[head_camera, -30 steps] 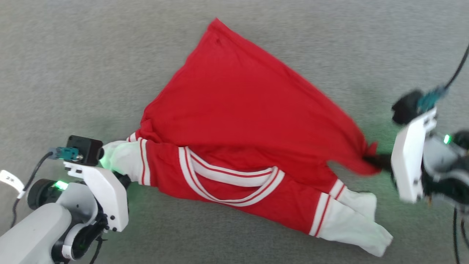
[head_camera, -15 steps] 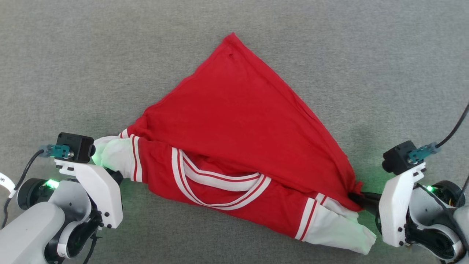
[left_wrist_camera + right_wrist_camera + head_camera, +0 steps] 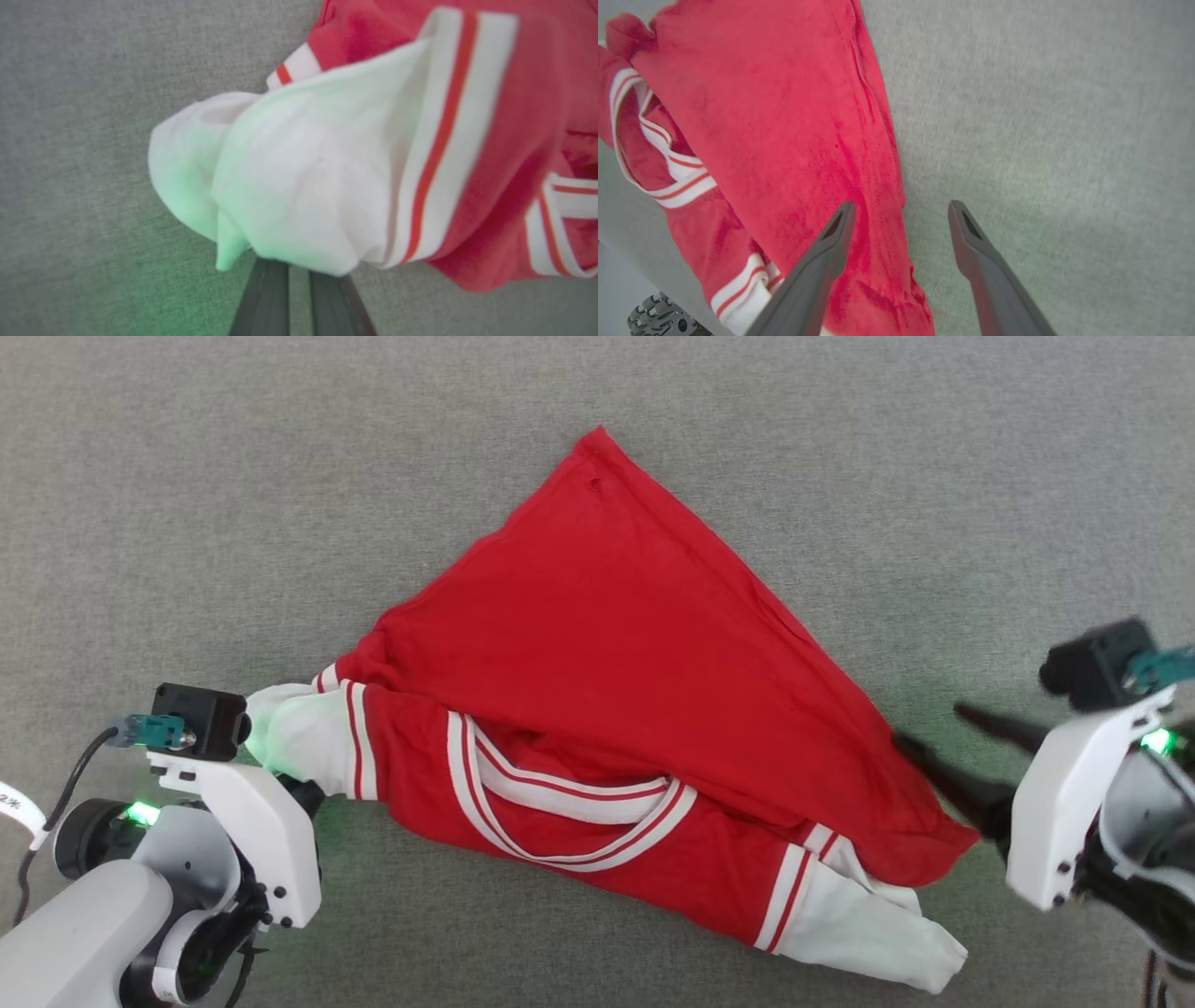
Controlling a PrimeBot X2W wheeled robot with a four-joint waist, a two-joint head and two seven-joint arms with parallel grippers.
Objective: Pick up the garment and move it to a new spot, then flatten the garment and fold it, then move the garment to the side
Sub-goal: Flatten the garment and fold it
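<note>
While left pincer clenched on the garment's sleeve, right pincer splayed empty beside its hem, grey tabletop around.

The garment's sleeve hides the left end effector's fingertips; the right end effector is blurred.

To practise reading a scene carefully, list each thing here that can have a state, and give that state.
garment: lying bunched and skewed on the grey surface, not flat, not folded neatly.
left pincer: shut on the garment's white sleeve.
right pincer: open, holding nothing, at the garment's red edge.
</note>
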